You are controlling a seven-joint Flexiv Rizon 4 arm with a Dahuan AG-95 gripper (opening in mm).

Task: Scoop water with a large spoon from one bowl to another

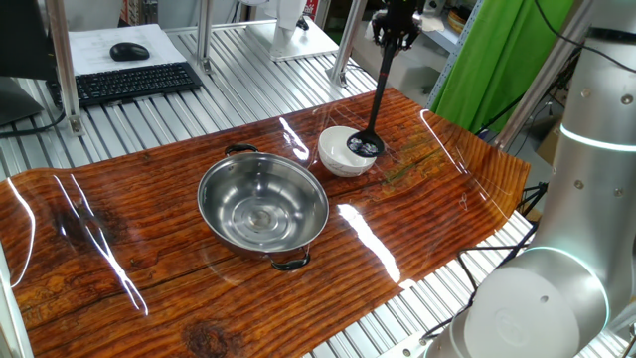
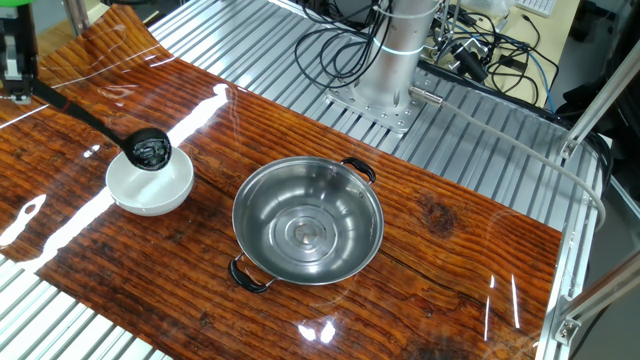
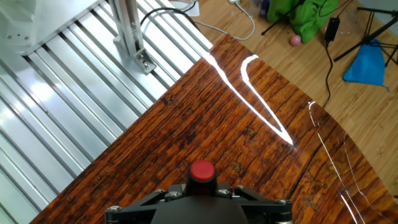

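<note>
My gripper point(image 1: 396, 32) hangs high over the far right of the wooden table and is shut on the top of the large spoon's slim handle point(image 1: 382, 85). The black scoop point(image 1: 366, 147) hangs over the small white bowl point(image 1: 338, 157), at about rim height. In the other fixed view the gripper point(image 2: 16, 72) is at the top left, and the scoop point(image 2: 150, 149) sits over the white bowl point(image 2: 150, 188). Water shows only as faint glints in the scoop. The big steel bowl point(image 1: 263, 204) point(image 2: 308, 222) stands mid-table, apart from the spoon. The hand view shows tabletop, metal bench and floor.
A keyboard point(image 1: 129, 82) and mouse point(image 1: 129, 52) lie on the metal bench behind. The arm's grey body point(image 1: 586, 199) fills the right foreground. Its base point(image 2: 385, 60) and cables point(image 2: 480, 50) stand at the table's near right side. A green cloth point(image 1: 497, 60) hangs at the back right.
</note>
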